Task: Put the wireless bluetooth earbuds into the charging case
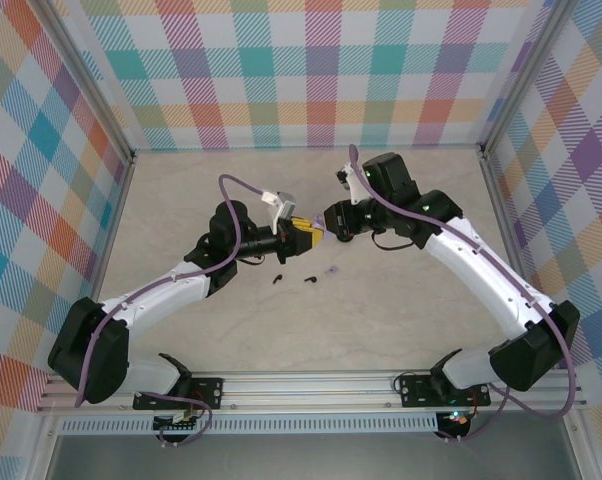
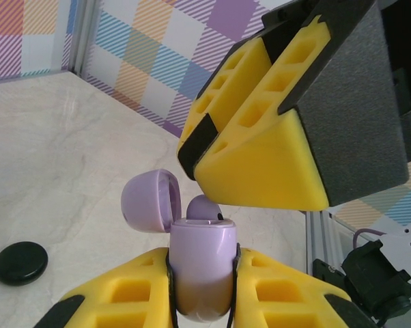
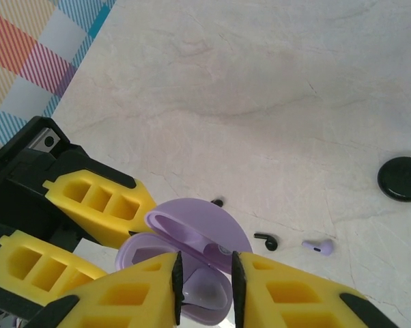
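My left gripper (image 2: 203,273) is shut on a pale lilac charging case (image 2: 202,256), held above the table with its lid (image 2: 147,201) swung open. A lilac earbud (image 2: 202,207) sits in the case, its top poking out. My right gripper (image 3: 204,287) hovers right over it, its jaws slightly parted either side of that earbud (image 3: 207,290). The two grippers meet mid-table (image 1: 321,230). On the table lie a second lilac earbud (image 3: 319,246) and two black earbuds (image 3: 267,240) (image 3: 218,202).
A round black case (image 3: 401,179) lies shut on the marble tabletop, apart from the loose earbuds. Checked walls and an aluminium frame (image 1: 486,160) bound the table. The loose black earbuds (image 1: 277,279) lie just near of the grippers.
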Action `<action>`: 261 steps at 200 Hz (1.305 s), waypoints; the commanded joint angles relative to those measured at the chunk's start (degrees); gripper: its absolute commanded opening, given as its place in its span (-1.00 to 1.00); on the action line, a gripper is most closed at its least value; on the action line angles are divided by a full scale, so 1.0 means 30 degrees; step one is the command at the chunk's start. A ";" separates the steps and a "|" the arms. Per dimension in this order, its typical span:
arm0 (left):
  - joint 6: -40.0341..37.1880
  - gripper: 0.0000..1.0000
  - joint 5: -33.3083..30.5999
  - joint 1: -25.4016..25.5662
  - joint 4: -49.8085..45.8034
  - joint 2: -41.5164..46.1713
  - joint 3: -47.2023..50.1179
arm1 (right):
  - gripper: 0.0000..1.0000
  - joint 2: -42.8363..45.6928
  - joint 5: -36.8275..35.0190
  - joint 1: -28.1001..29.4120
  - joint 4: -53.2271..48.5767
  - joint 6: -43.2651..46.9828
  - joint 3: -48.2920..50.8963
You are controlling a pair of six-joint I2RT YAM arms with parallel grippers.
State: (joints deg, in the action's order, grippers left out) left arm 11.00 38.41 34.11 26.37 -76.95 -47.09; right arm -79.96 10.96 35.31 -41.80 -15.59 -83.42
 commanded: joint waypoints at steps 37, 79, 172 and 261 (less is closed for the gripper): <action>-0.0416 -0.90 -0.0790 0.0158 -0.0161 0.0602 -0.0343 | -0.26 0.0376 0.0094 0.0097 -0.0197 -0.0156 -0.0583; -0.0674 -0.90 -0.1467 0.0172 -0.0458 0.1329 -0.0004 | -0.12 0.0990 -0.3326 -0.0012 -0.0640 -0.1030 -0.0159; -0.1063 -0.90 -0.0569 0.0174 -0.2558 0.4142 -0.0057 | -0.10 -0.1283 -0.1238 -0.2918 -0.1630 -0.3170 0.2078; -0.1783 -0.91 -0.0120 0.0173 -0.4138 0.5294 -0.0872 | -0.13 -0.6461 0.1992 -0.2896 -0.0103 -0.3942 0.3057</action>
State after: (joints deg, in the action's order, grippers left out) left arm 8.40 37.28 34.11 16.16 -63.72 -47.11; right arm -97.01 13.47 26.50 -43.81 -25.76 -73.95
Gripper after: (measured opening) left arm 0.198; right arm 0.438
